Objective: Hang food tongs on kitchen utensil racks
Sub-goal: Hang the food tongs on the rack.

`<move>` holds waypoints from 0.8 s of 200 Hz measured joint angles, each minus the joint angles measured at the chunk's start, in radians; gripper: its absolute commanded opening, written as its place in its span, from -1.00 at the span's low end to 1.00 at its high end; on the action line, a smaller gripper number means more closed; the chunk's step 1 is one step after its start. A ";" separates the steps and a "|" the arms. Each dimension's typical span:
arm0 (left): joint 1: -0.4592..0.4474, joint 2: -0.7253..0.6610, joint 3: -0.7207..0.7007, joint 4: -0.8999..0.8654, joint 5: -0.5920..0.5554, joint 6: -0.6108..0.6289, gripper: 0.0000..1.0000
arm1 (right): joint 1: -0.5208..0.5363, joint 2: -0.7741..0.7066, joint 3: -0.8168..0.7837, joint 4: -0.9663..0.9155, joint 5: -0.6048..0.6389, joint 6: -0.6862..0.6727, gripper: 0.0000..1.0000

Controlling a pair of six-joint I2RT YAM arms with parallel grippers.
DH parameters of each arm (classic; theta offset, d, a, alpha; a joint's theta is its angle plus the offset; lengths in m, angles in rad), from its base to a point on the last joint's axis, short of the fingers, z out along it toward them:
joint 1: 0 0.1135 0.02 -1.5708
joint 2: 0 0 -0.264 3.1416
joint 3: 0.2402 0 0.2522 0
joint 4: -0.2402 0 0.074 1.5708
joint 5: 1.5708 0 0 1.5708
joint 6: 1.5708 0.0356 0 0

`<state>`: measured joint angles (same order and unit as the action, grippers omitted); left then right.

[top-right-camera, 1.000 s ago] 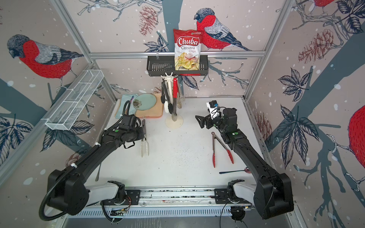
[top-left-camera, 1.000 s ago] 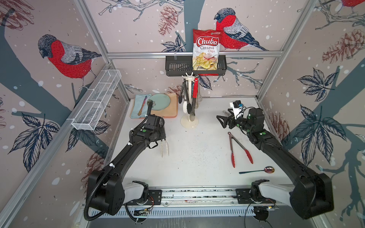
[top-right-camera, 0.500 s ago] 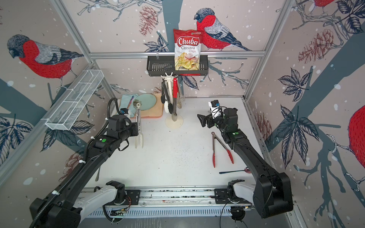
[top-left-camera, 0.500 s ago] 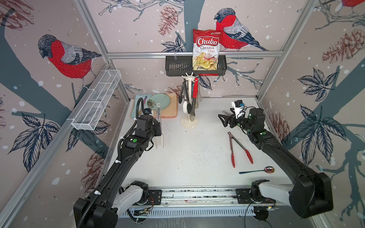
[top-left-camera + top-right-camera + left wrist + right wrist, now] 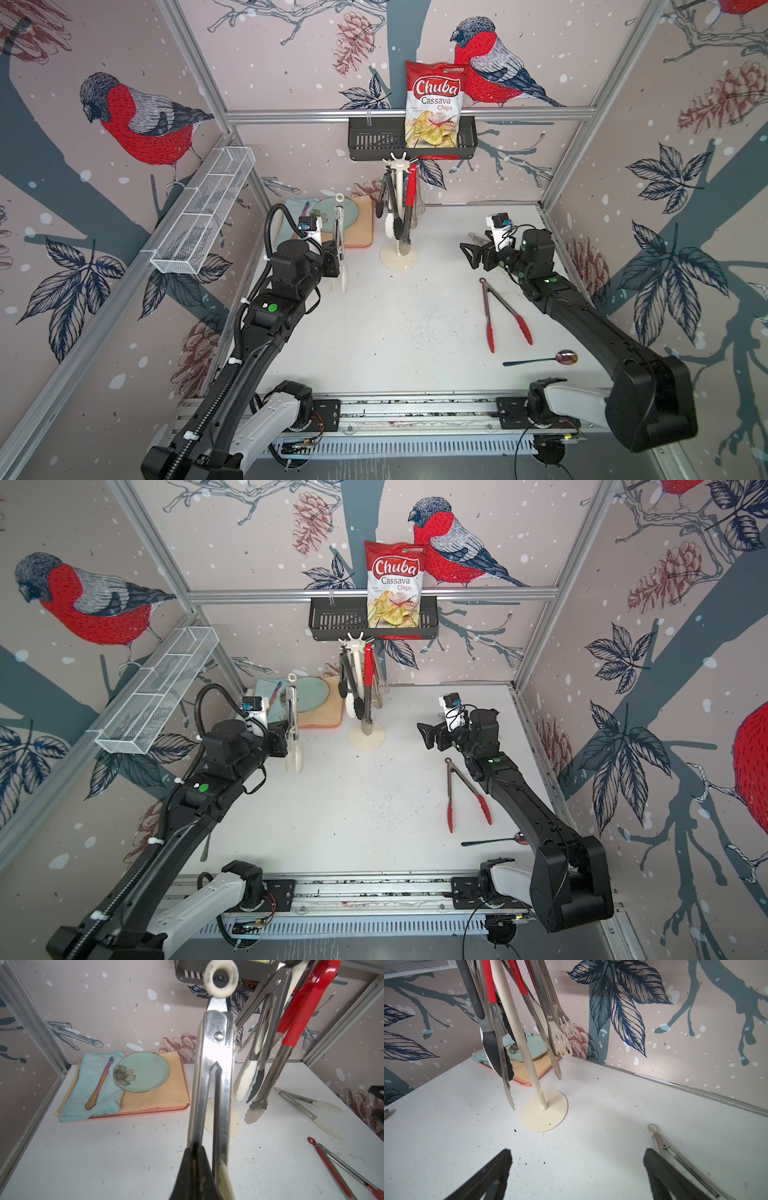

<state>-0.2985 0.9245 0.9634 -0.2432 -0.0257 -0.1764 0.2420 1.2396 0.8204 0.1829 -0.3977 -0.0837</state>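
Note:
My left gripper [image 5: 335, 261] [image 5: 196, 1154] is shut on one arm of a pair of white-tipped steel food tongs [image 5: 339, 226] [image 5: 292, 706] [image 5: 216, 1053]. These stand upright above the table, ring end up, left of the kitchen utensil rack [image 5: 399, 195] [image 5: 356, 663] [image 5: 520, 1028]. Several tongs hang from the rack's hooks, one of them red-handled [image 5: 411, 187]. Red-tipped tongs [image 5: 500, 309] [image 5: 463, 789] lie on the table by my right arm. Another white-tipped pair [image 5: 307, 1106] [image 5: 675, 1154] lies behind my right gripper [image 5: 471, 255] [image 5: 577, 1153], which is open and holds nothing.
A dark-handled spoon [image 5: 540, 359] lies front right. At the back left, a peach tray [image 5: 361, 232] carries a green plate [image 5: 143, 1072] and a blue cloth. A black basket [image 5: 374, 143] with a chips bag hangs above the rack. A white wire shelf [image 5: 203, 212] lines the left wall.
My left arm lifted the white-tipped tongs, turning them upright with the ring on top, closer to the tray. My right arm has barely moved.

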 measured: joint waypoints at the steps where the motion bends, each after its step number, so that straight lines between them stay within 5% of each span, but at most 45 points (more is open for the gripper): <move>1: -0.001 0.000 0.001 0.000 0.000 0.000 -1.00 | 0.000 0.000 0.000 0.000 0.000 0.000 1.00; 77: -0.217 0.060 0.098 0.036 -0.089 0.033 -1.00 | -0.001 0.011 0.016 -0.001 -0.001 0.000 1.00; 160: -0.323 0.165 0.131 0.084 -0.158 0.054 -1.00 | -0.001 0.010 0.016 -0.010 -0.001 -0.008 1.00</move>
<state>-0.6220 1.0893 1.0943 -0.1589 -0.1841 -0.1226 0.2413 1.2499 0.8364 0.1726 -0.3988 -0.0914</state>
